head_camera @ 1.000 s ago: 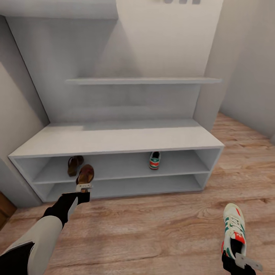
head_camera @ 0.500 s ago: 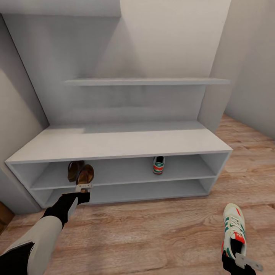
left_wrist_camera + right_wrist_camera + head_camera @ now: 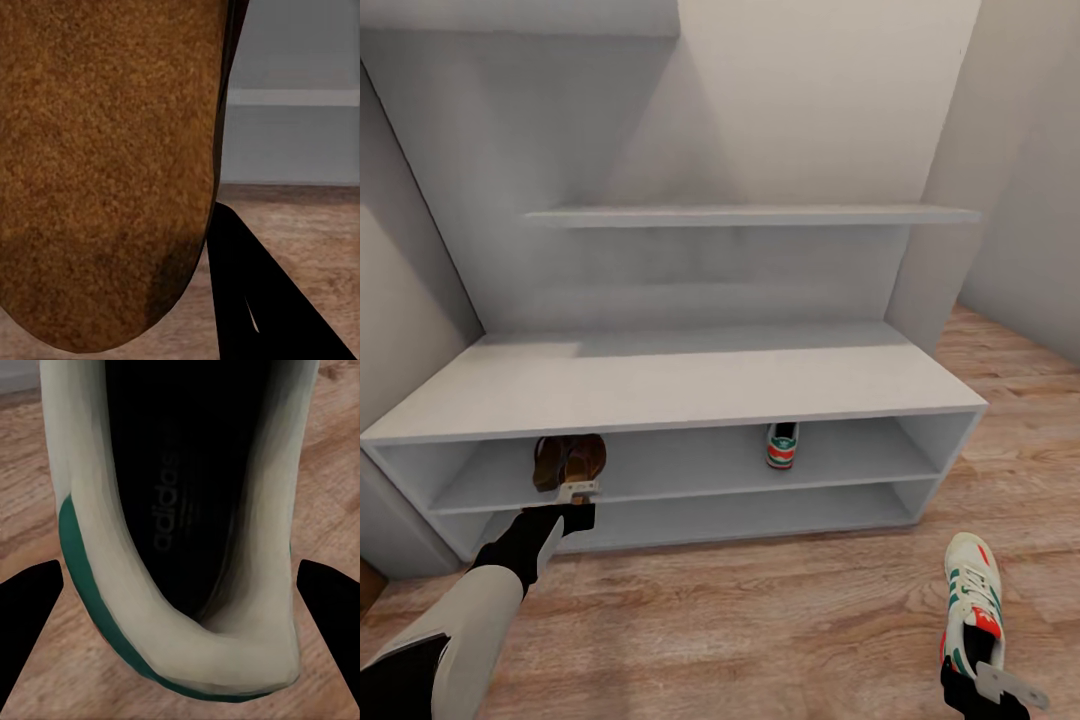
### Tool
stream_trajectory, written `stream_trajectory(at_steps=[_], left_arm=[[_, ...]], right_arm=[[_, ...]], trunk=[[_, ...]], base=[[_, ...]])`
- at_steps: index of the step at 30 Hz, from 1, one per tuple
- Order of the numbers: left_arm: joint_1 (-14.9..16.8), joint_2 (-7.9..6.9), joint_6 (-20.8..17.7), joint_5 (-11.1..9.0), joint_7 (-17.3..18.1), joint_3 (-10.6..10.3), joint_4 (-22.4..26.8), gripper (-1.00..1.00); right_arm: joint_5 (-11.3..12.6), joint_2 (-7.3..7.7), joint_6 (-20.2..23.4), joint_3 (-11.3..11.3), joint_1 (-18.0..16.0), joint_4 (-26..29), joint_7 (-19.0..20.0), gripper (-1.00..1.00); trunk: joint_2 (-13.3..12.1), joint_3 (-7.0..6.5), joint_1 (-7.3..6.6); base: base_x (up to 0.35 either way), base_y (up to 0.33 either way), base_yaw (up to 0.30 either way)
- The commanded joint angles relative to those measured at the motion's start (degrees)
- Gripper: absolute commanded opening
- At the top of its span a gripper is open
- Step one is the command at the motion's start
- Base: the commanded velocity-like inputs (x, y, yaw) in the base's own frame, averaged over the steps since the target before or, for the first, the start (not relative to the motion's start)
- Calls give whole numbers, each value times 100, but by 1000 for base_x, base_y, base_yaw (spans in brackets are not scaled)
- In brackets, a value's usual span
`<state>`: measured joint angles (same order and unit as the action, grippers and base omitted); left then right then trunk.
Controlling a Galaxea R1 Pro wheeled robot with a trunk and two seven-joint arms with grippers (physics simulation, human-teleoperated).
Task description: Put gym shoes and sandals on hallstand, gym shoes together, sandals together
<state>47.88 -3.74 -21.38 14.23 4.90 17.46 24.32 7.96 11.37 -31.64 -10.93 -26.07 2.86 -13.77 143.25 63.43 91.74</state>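
The light-grey hallstand [image 3: 660,385] stands against the wall ahead. On its upper shelf lie a dark brown sandal [image 3: 546,461] at the left and a cream gym shoe [image 3: 781,445] further right. My left gripper [image 3: 579,492] is shut on the second sandal [image 3: 589,456] and holds it at the shelf's front edge, right beside the first. The held sandal's tan footbed [image 3: 105,165] looms close in the left wrist view. At the lower right my right gripper [image 3: 985,672] is shut on the heel of the second gym shoe [image 3: 972,598], above the corridor floor [image 3: 760,620]. The right wrist view looks into that shoe's heel opening [image 3: 180,510].
A thin grey floating shelf [image 3: 750,215] hangs on the wall above the hallstand. Walls close in on the left and right. The hallstand's lower shelf [image 3: 740,510] holds nothing, and its flat top is bare.
The camera has come closer to the hallstand, which now looks larger and lower. The held sandal has gone from in front of the rack into the upper shelf's opening, beside the other sandal.
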Motion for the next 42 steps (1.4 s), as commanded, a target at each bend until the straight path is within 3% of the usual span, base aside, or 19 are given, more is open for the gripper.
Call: stream_trajectory(at_steps=[1, 42], left_arm=[[4, 5, -27, 80, 64, 47, 12, -100], [2, 5, -7, 82, 49, 47, 4, -100]], right_arm=[[58, 0, -26, 21, -3, -4, 14, -100], [59, -1, -26, 21, -3, -4, 14, -100]], trunk=[[2, 5, -1], [2, 5, -1]], base=[[60, 2, 0], [130, 41, 0]])
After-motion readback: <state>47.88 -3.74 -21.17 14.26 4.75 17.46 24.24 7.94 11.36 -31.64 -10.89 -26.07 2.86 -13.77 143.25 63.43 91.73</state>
